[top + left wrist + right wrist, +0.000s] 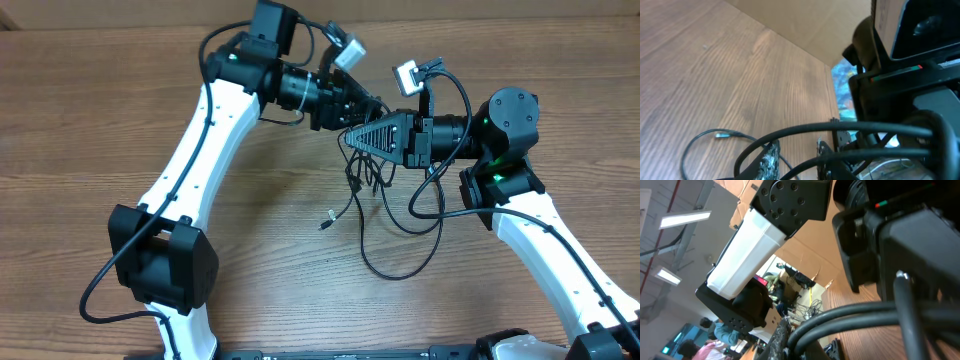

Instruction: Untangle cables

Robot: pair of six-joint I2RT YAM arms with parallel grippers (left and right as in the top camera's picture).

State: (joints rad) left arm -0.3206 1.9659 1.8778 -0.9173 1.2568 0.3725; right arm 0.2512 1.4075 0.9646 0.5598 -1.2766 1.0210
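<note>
- wooden table (100, 120), and the cables (385, 215) hang down onto its middle?
- yes. right gripper (352, 137) is clamped on them; left gripper (796, 156) straddles one strand, grip unclear. pull apart slowly so loops don't tighten.

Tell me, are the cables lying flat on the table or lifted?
Partly lifted: cables hang from the right gripper, loops resting on the table.

The left claw (372, 105) and right claw (349, 137) crowd over the cables (385, 215); open table (80, 120) lies left.
</note>
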